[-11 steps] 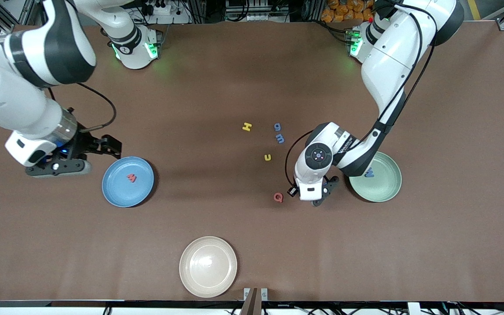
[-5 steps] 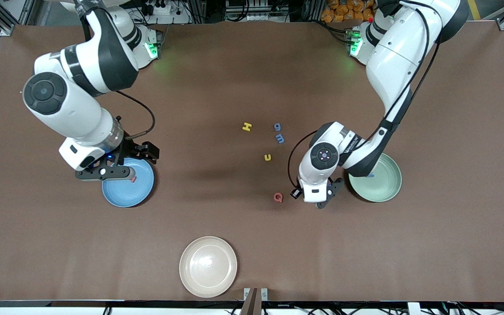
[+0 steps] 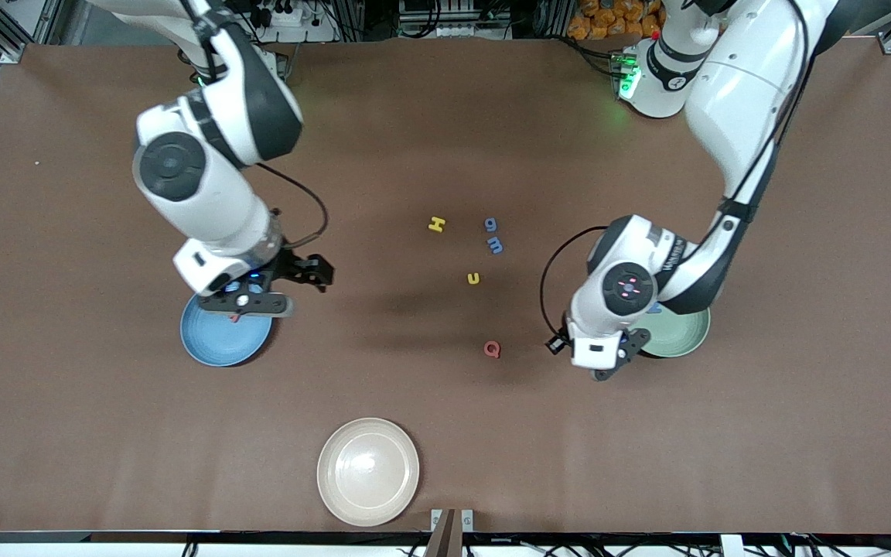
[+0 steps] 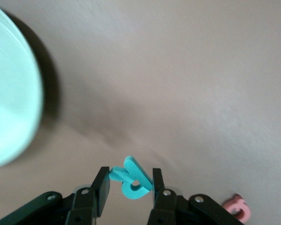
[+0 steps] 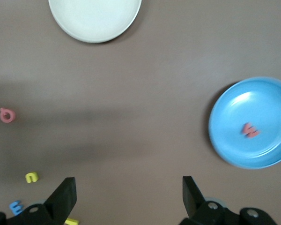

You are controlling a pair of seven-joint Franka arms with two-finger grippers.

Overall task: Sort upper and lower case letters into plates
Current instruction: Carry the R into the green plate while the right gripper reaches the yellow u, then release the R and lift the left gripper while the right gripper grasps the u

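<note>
- My left gripper (image 4: pixel 129 187) has its fingers closed on the teal R (image 4: pixel 131 179), pinched between the pads; it hangs just beside the mint green plate (image 3: pixel 685 340), on the side toward the red Q (image 3: pixel 492 350)
- The R sits tilted in the pads, so I judge it could twist or slip out before it is over the plate and land on the counter (image 3: pixel 445 433) short of the rim
- If I let go right at the rim, the letter could bounce off the edge instead of settling by the blue letter that the arm partly hides there
- The left arm reaches from its base at the top corner, elbow high, wrist bent straight down over the counter
- My right gripper (image 5: pixel 126 197) is wide open and holds nothing; it is over bare counter beside the blue plate (image 3: pixel 217 344), where the red w (image 5: pixel 249 130) lies
- The right arm is folded, forearm steep, wrist pointing down
- Yellow H (image 3: pixel 436 224), blue g (image 3: pixel 490 224), blue m (image 3: pixel 496 246) and yellow u (image 3: pixel 473 278) lie loose mid-counter, unsorted; a low sweep toward them could scatter them
- The cream plate (image 3: pixel 368 472) sits at the near edge, unused
</note>
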